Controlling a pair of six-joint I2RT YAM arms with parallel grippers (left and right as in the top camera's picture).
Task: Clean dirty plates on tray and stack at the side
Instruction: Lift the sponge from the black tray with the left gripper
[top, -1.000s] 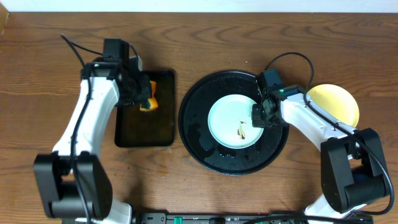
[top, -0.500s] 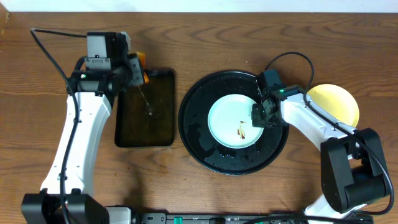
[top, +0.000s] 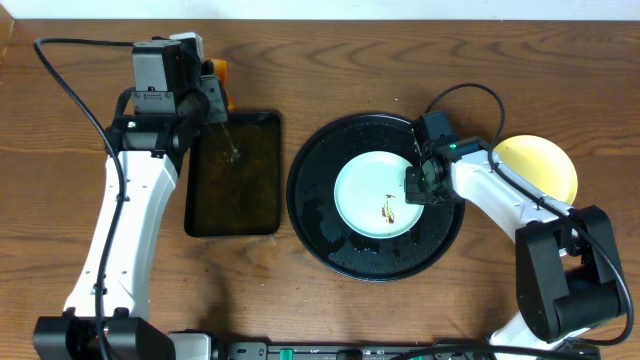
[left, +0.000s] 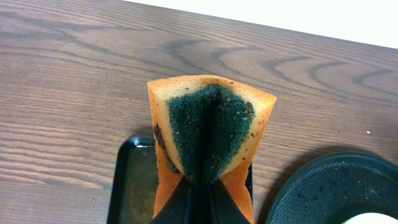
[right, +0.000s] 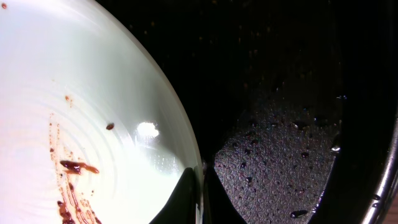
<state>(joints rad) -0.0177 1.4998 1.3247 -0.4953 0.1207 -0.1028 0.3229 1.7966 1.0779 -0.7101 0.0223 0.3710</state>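
Note:
A pale blue plate (top: 372, 194) with brown sauce smears lies on the large round black tray (top: 320, 222). My right gripper (top: 418, 184) is shut on the plate's right rim; the right wrist view shows the rim (right: 180, 140) between the fingers (right: 201, 186). A pale yellow plate (top: 543, 164) lies on the table to the right of the tray. My left gripper (top: 212, 92) is shut on an orange-and-green sponge (left: 210, 127), lifted over the far end of the rectangular tray (top: 235, 205). A third plate is not visible.
The small rectangular black tray (left: 132, 186) holds brownish liquid and sits left of the round tray, whose rim (left: 323, 186) shows in the left wrist view. Cables trail from both arms. Bare wood table surrounds everything.
My left gripper has lifted the sponge off the rectangular tray and moved it up and back toward the tray's far end. The right arm and blue plate have not moved.

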